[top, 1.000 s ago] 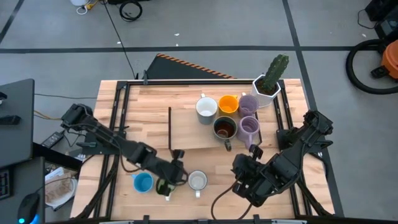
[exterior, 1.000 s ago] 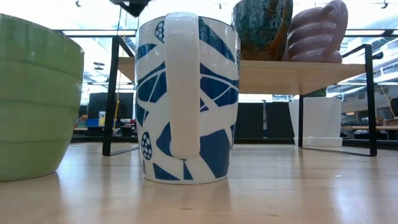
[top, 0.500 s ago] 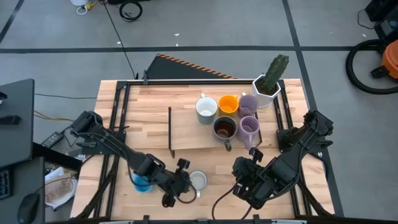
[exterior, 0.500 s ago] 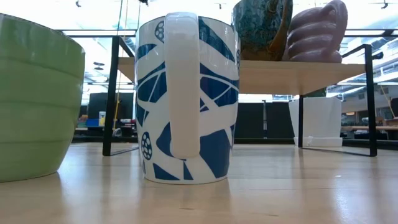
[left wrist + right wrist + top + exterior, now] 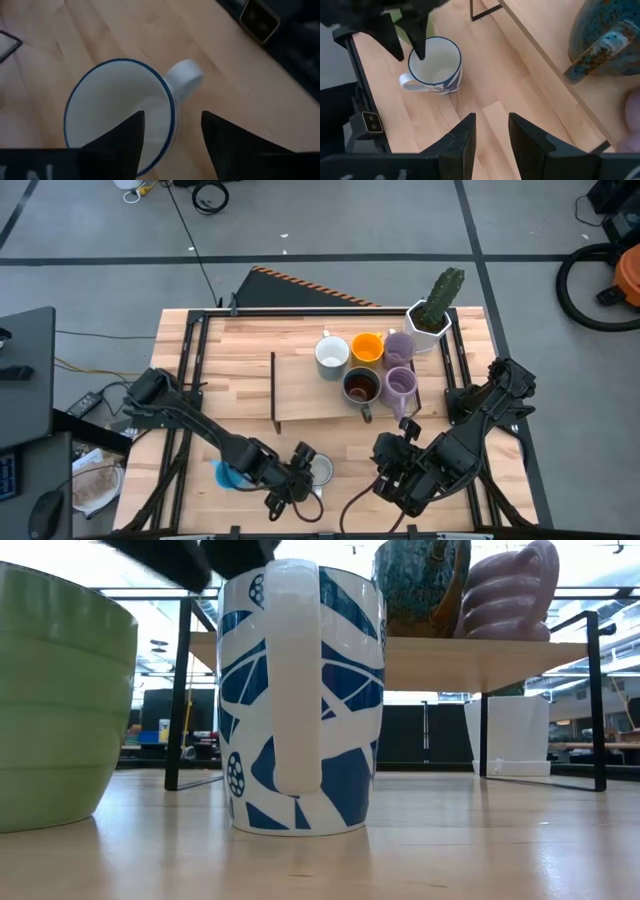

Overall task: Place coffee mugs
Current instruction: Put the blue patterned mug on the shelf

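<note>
From above, the left arm lay across the bench's front-left part and hid much there: the blue mug [image 5: 226, 476] showed only in part, and the green mug could not be found at all. The left tool [image 5: 303, 464] hung at the front edge over the white-and-blue mug [image 5: 322, 471], having come lower there over the last second. Five mugs stood on the raised shelf [image 5: 300, 395]: white mug [image 5: 332, 353], orange mug [image 5: 367, 347], two lilac mugs [image 5: 400, 346], and dark brown mug [image 5: 361, 386], with the cactus pot [image 5: 430, 320] at the back-right corner. The right tool [image 5: 392, 472] waited near the front edge. The low view cut off the green mug [image 5: 50, 700], and the left tool was only a dark blur overhead that had reached less far down earlier. The left wrist view showed its jaws spread wide, one inside the mug's rim, one outside by the handle, wider than before. The right wrist view showed the right tool's jaws apart over bare bench, gripping nothing.
</note>
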